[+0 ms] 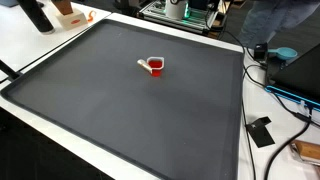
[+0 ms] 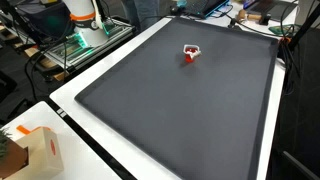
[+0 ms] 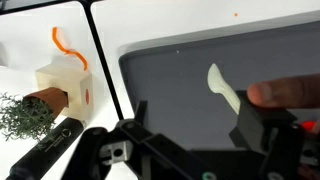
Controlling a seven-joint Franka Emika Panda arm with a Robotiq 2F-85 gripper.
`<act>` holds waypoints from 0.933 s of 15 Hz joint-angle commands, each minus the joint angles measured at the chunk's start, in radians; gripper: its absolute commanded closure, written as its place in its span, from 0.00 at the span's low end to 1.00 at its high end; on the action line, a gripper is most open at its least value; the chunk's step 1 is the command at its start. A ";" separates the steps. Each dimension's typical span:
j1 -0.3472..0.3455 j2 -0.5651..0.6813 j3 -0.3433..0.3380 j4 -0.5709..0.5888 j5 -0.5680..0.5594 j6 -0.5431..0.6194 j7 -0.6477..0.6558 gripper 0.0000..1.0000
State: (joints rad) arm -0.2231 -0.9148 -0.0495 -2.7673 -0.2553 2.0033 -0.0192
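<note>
A small red cup (image 1: 156,67) with a white spoon-like piece (image 1: 144,65) leaning out of it stands on the dark grey mat (image 1: 130,110) in both exterior views, cup (image 2: 190,53), mat (image 2: 180,110). No gripper shows in either exterior view. In the wrist view my gripper (image 3: 195,135) comes in from the bottom, open, with nothing between its dark fingers (image 3: 260,125). Beyond the right finger lie the white piece (image 3: 225,90) and the blurred red cup (image 3: 285,93), partly hidden by that finger. The gripper is apart from both.
A cream box with an orange handle (image 3: 65,85) and a small plant (image 3: 25,115) sit on the white table off the mat's corner, box (image 2: 40,150). Cables and electronics (image 1: 285,95) line one side. An equipment rack (image 2: 85,35) stands behind.
</note>
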 commanded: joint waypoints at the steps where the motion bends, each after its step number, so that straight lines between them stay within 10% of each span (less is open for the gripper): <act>1: 0.014 0.001 -0.011 -0.003 -0.010 -0.006 0.010 0.00; 6: 0.016 0.009 -0.013 -0.008 -0.011 -0.004 0.006 0.04; 7: 0.021 0.006 -0.016 -0.004 -0.009 0.000 -0.001 0.26; 14: 0.044 0.017 -0.020 0.009 -0.005 0.004 -0.008 0.69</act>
State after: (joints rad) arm -0.1945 -0.9098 -0.0504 -2.7606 -0.2552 2.0034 -0.0199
